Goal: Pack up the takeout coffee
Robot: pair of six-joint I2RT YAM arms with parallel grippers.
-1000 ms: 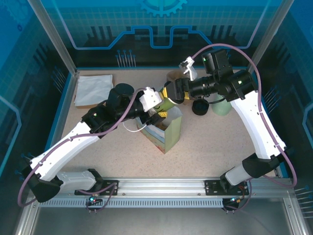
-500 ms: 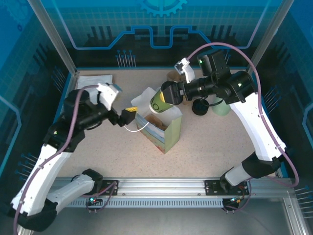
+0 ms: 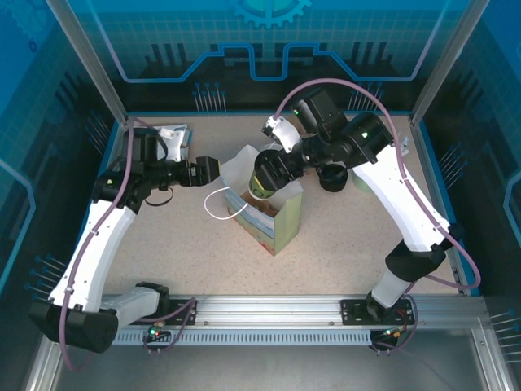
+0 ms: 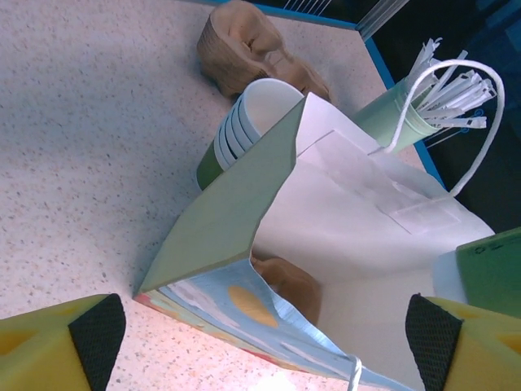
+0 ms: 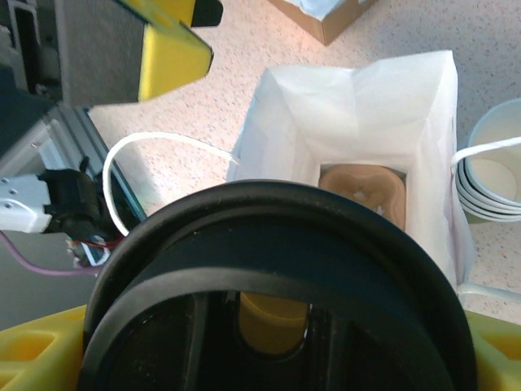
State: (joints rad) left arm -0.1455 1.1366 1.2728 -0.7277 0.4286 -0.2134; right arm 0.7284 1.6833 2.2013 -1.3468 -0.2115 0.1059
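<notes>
The takeout coffee (image 3: 262, 181), an olive-green cup with a black lid (image 5: 277, 269), hangs tilted just over the open mouth of the paper bag (image 3: 277, 220). My right gripper (image 3: 267, 169) is shut on it, its yellow fingers either side of the cup in the right wrist view. Below the cup, the bag (image 5: 358, 106) gapes, with a brown cardboard holder (image 5: 362, 191) on its floor. My left gripper (image 3: 208, 169) stands open to the left of the bag, apart from it, with nothing between its black pads (image 4: 98, 330). The cup's green side (image 4: 492, 273) shows at the right edge of the left wrist view.
A stack of green cups (image 4: 244, 122) and a brown cardboard piece (image 4: 244, 49) stand behind the bag. A pale green cup of white sticks (image 4: 407, 114) is beyond them. A loose black lid (image 3: 332, 177) lies under my right arm. The bag's white handle (image 3: 216, 210) loops out leftward.
My left gripper has pulled back leftward from the bag's rim. My right gripper has lowered the cup a little over the bag's open mouth.
</notes>
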